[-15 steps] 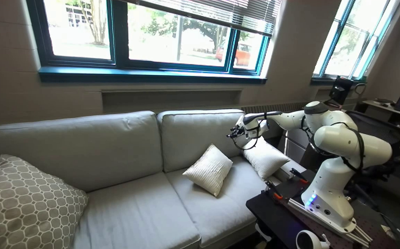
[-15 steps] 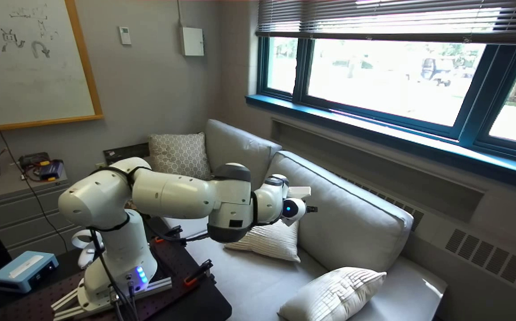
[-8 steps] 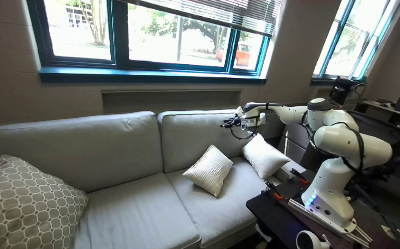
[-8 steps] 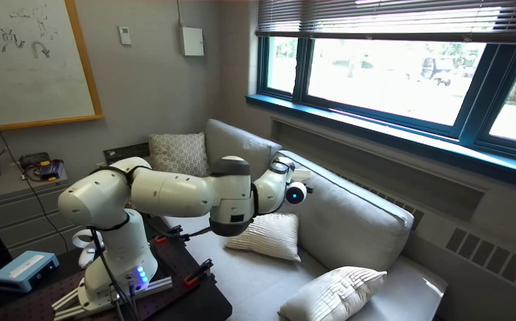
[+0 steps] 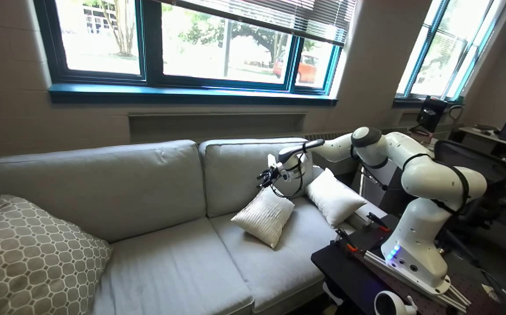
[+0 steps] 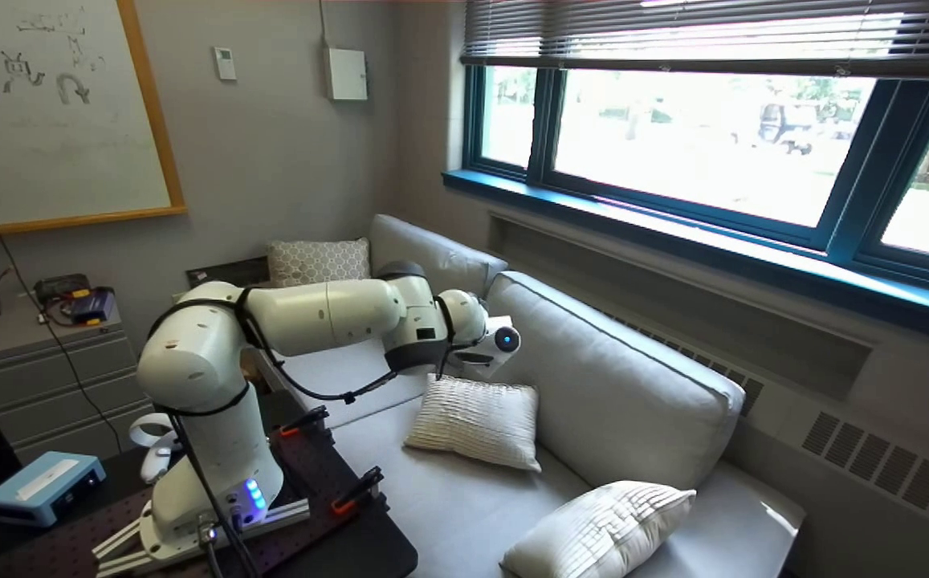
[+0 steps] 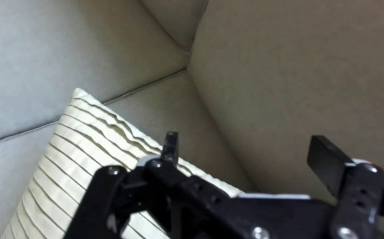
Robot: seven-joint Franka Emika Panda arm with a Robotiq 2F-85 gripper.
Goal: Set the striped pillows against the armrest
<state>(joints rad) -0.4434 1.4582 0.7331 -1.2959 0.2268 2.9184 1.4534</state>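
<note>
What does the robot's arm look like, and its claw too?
The arm is white, with smooth, chubby tubes and dark grey caps at some joints. Black cables run along it, and blue lights glow on its base. The claw is black, with two blocky fingers and shiny silver screws.

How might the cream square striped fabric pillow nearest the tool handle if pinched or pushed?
That striped pillow probably squashes when pinched, judging by its puckered pleats. Its plump look suggests low weight. Pushed, it would likely slide over the pale grey fabric seat, not roll, being square-cornered.
</note>
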